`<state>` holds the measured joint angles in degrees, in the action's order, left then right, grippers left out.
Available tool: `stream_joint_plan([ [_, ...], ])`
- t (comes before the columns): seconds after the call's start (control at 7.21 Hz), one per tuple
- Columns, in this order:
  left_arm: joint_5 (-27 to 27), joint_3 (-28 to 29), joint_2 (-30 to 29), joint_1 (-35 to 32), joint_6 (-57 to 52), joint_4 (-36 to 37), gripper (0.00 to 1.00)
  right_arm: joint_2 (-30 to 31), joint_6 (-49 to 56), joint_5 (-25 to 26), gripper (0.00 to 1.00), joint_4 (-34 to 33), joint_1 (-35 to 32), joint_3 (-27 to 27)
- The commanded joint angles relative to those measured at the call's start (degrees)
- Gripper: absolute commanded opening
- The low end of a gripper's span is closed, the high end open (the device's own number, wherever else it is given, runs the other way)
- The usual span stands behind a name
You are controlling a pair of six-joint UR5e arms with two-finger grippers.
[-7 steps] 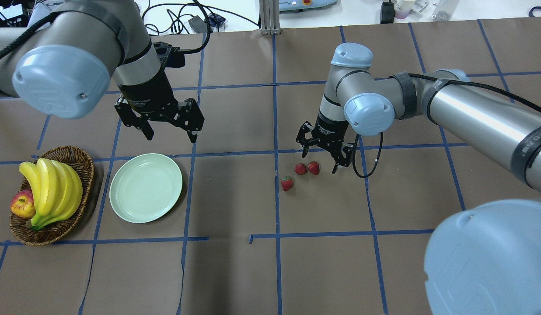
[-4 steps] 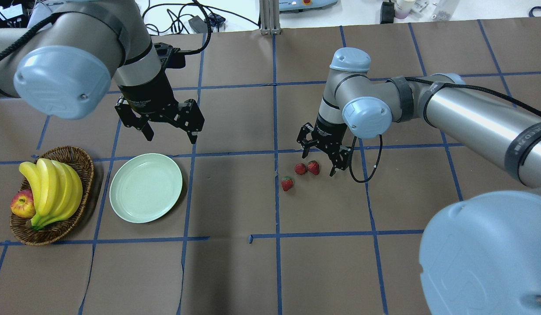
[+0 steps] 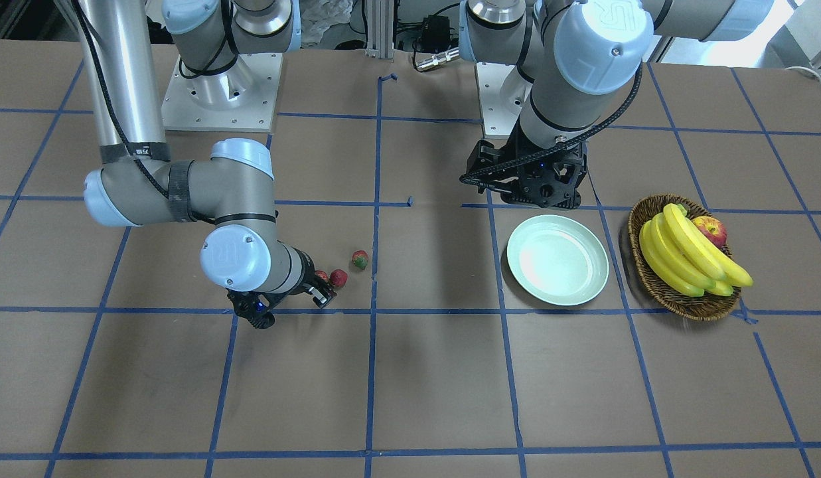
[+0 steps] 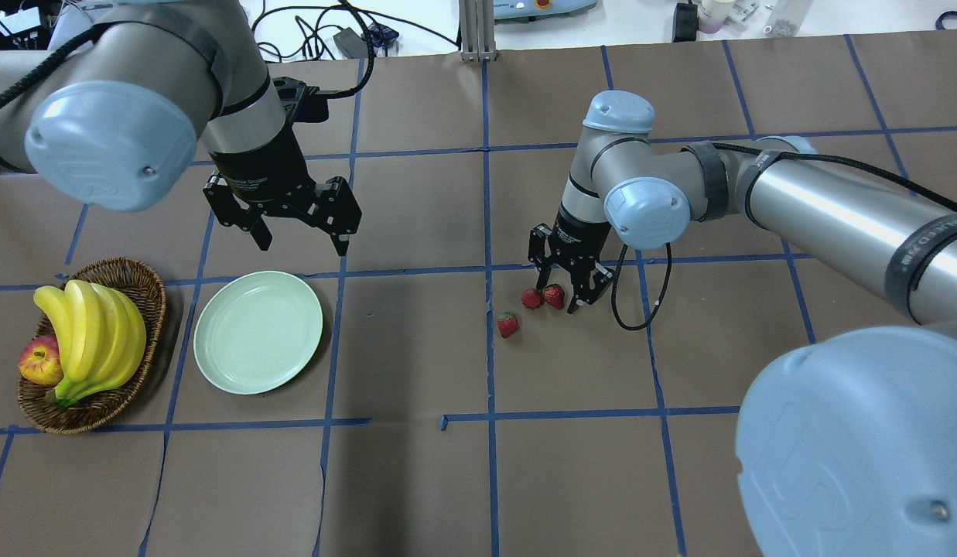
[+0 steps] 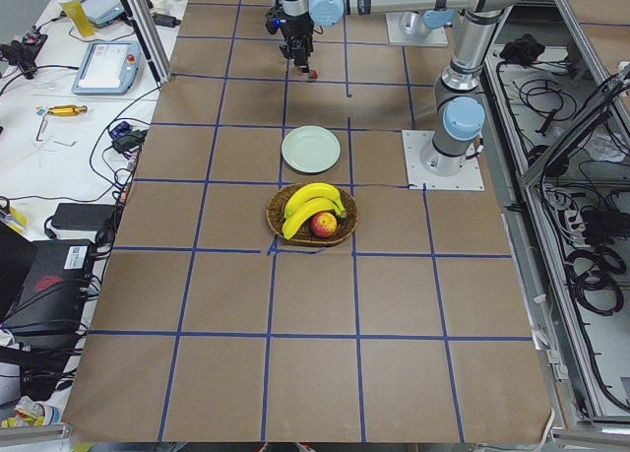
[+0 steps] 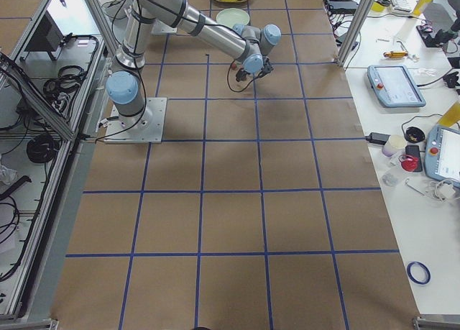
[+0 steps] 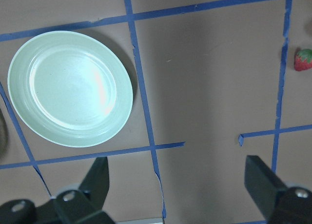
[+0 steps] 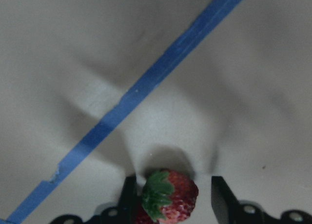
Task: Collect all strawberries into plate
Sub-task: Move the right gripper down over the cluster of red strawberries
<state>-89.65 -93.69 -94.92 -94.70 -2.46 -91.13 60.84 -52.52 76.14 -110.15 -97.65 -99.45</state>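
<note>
Three strawberries lie on the brown table right of centre: one (image 4: 555, 296) between my right gripper's fingers, one (image 4: 531, 298) touching it on the left, one (image 4: 508, 324) apart and nearer. My right gripper (image 4: 558, 294) is down at the table and open. In the right wrist view its fingers straddle the strawberry (image 8: 168, 195), with a gap on one side. The mint-green plate (image 4: 258, 331) holds nothing. My left gripper (image 4: 300, 240) hangs open and empty above the plate's far edge. The left wrist view shows the plate (image 7: 70, 87) and one strawberry (image 7: 303, 59).
A brown wicker basket (image 4: 152, 298) with bananas (image 4: 91, 333) and a red-yellow apple (image 4: 39, 362) stands just left of the plate. Blue tape lines grid the table. Cables and equipment lie beyond the far edge.
My right gripper has come down and nearer over the pair of strawberries, and its fingers have narrowed around one. The left arm, plate and strawberries have not moved.
</note>
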Motion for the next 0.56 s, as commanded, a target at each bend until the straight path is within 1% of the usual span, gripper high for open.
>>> stream_joint_plan([
  [0.0,-0.1,0.0,0.0,0.0,0.0,0.0,1.0,0.0,-0.5,-0.6,0.0,0.0,0.0,0.0],
  [0.28,-0.3,0.0,0.1,0.0,0.1,0.1,1.0,0.9,-1.0,0.8,0.0,0.2,0.2,1.2],
  [0.42,-0.4,0.1,0.4,0.0,0.0,0.1,1.0,2.7,-0.1,3.8,0.0,0.9,0.3,3.0],
])
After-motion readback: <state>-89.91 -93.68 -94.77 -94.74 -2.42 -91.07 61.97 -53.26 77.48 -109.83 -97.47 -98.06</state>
